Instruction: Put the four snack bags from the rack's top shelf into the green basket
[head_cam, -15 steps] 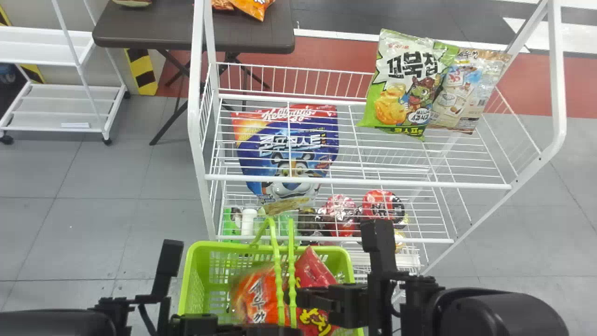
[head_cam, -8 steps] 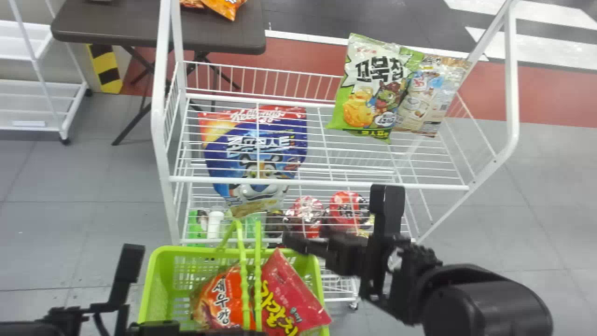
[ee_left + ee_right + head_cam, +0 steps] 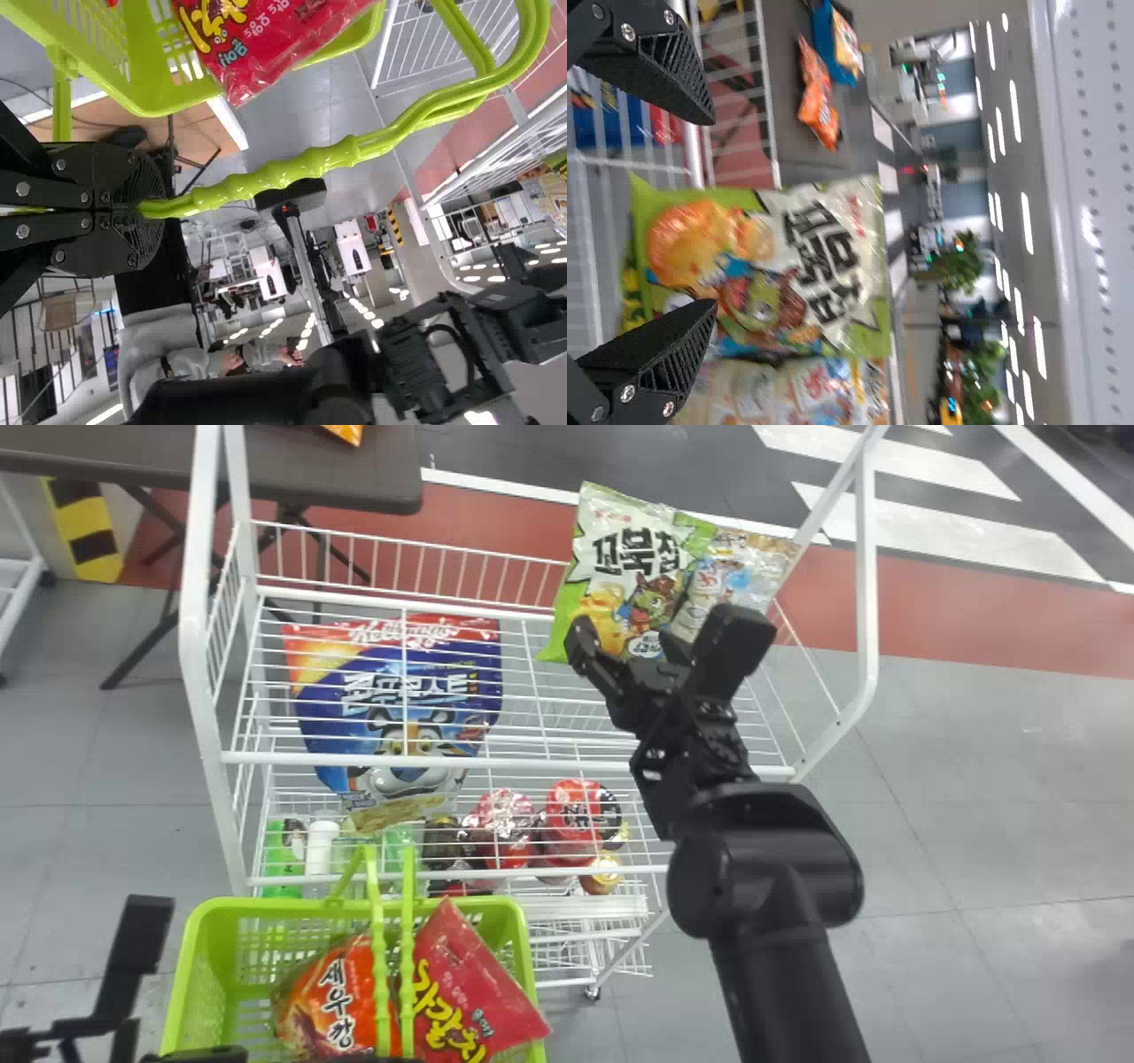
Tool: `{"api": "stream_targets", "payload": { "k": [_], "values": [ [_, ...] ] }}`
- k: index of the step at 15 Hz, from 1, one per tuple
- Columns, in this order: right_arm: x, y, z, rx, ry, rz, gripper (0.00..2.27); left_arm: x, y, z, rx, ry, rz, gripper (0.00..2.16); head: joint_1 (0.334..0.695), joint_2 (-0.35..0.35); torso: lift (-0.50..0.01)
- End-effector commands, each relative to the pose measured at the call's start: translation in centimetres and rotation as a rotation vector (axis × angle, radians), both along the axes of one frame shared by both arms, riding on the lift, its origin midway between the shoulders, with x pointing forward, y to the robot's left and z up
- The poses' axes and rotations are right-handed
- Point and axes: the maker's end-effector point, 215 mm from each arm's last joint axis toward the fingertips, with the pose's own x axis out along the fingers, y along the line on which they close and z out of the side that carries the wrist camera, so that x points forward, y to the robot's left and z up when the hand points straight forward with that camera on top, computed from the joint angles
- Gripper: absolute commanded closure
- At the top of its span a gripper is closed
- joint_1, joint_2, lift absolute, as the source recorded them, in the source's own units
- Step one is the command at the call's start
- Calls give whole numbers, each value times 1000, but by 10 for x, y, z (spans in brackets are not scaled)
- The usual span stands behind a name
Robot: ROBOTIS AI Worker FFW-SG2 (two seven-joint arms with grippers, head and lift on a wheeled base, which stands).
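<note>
Hovering near a green snack bag (image 3: 620,536), the right end effector (image 3: 627,639) is spread. The left wrist view adds the left end effector (image 3: 390,1059) pinching the basket handle (image 3: 275,174).

A dark table (image 3: 372,478) stands near a yellow-and-black striped pillar (image 3: 86,531).

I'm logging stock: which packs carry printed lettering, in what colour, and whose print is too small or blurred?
Green-and-white bag: large black lettering.
Bag beside it: print too blurred to read.
Blue-and-red bag: white lettering.
Orange bag, green basket: white-outlined black lettering.
Red bag, same basket: yellow lettering.
Orange packaging, table: print too small.
</note>
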Motion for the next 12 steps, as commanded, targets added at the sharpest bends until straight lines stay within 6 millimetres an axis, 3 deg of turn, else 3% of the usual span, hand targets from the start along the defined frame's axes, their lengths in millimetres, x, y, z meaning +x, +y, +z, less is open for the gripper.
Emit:
{"api": "stream_targets", "payload": {
  "k": [1,7,11,12],
  "values": [
    [21,-21,2,-57,-15,-70,97,0,3,-1,1,3,4,2121,695,-350,0],
    [52,-71,-30,-98,78,-154,97,2,6,-4,9,7,5,2121,695,-350,0],
    [75,-68,-41,-65,134,-84,124,1,5,-7,13,11,5,2121,695,-350,0],
    [78,-62,-48,-53,164,-53,262,1,5,-7,14,11,5,2125,695,-350,0]
  ]
}}
